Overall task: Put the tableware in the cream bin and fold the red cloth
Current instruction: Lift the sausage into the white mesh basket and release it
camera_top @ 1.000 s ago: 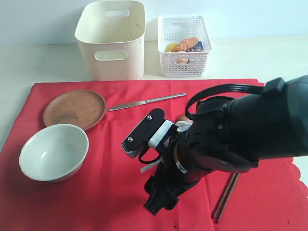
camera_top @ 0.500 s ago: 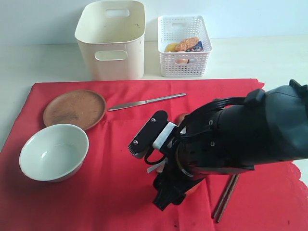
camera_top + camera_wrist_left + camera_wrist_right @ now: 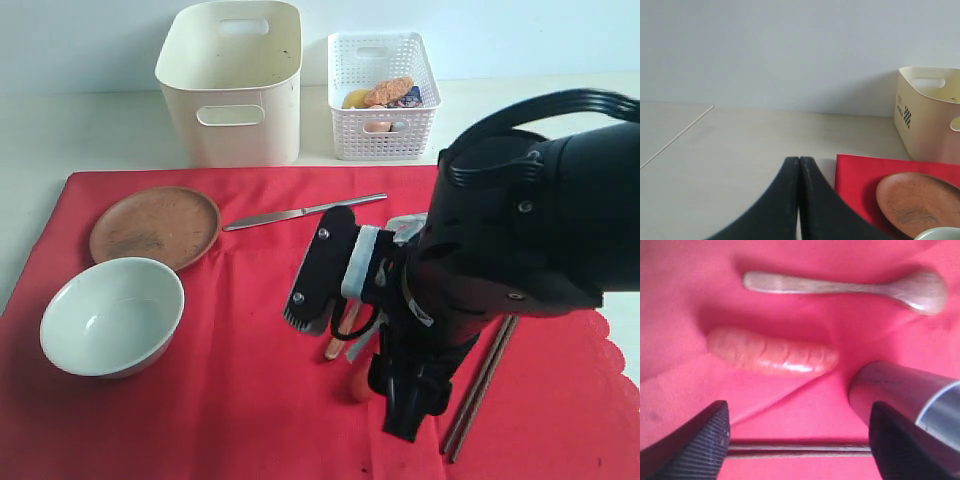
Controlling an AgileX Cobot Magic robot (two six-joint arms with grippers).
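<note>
My right gripper stands open, low over the red cloth. The dark chopsticks lie on the cloth and run across the gap from one fingertip to the other. Just beyond them lie a sausage, the wooden spoon and the steel cup on its side. On the cloth's left are the brown plate and the pale bowl, with the knife behind. The cream bin stands behind the cloth. My left gripper is shut and empty over bare table beside the cloth's corner.
A white lattice basket holding food stands to the right of the cream bin. My bulky right arm hides much of the cloth's right half. In the exterior view the chopsticks reach toward the front edge.
My right arm has swung to the right across the cloth and now stands over the chopsticks. The spoon and the sausage have come out from under it. The left gripper stays shut.
</note>
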